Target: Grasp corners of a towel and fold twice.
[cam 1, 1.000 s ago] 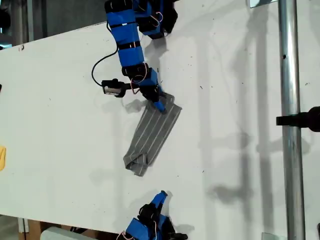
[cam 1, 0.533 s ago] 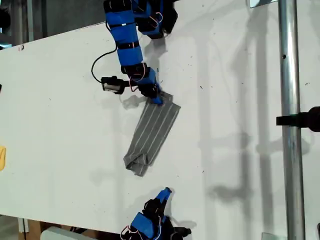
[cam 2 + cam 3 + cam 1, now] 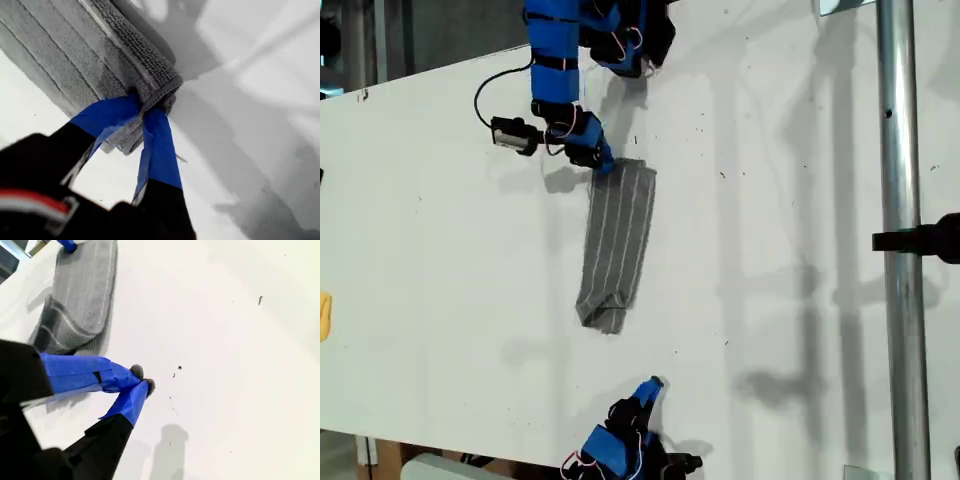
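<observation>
We find the towel (image 3: 614, 243) lying on the white table (image 3: 790, 230) as a long narrow folded strip, running from the upper middle of the exterior view down toward its lower middle. Its far end lies flat; its near end is bunched into a thick fold.

My first gripper (image 3: 603, 164) sits at the strip's far corner (image 3: 162, 85), on the side toward the exterior view's left. In the first wrist view its blue jaws are pinched on the towel edge, with cloth gathered between them.

My second gripper (image 3: 653, 384) rests near the bottom edge of the exterior view, apart from the towel. In the second wrist view its jaws meet at the tips, holding nothing, above bare table.

A metal pole (image 3: 898, 240) stands at the exterior view's right.
</observation>
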Available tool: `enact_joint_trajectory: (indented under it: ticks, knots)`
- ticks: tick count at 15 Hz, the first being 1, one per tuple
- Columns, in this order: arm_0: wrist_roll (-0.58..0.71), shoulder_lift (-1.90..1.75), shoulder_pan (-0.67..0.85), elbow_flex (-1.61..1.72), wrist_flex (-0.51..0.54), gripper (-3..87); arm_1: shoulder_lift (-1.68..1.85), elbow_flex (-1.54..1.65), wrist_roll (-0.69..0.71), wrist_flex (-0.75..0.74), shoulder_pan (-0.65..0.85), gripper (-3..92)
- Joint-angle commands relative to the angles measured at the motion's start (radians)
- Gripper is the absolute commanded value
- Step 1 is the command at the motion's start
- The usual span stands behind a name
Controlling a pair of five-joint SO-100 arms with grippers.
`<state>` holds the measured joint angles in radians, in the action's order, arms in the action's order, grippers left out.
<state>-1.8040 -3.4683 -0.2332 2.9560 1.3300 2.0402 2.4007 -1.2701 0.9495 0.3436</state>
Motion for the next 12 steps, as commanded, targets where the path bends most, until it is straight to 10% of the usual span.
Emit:
enact_joint_trajectory:
  ticks: [1, 4, 12]
  knots:
    - [0.002, -0.006, -0.006, -0.008, 0.008, -2.6, 0.133, -0.003, 0.023, 0.078, 0.02, 3.2]
    - [0.009, -0.006, -0.005, -0.006, 0.008, -2.6, 0.394, -0.02, -0.009, 0.212, -0.066, 26.3]
    - [0.023, -0.006, -0.003, 0.002, -0.009, -2.5, 0.54, -0.462, -0.109, 0.652, -0.152, 44.3]
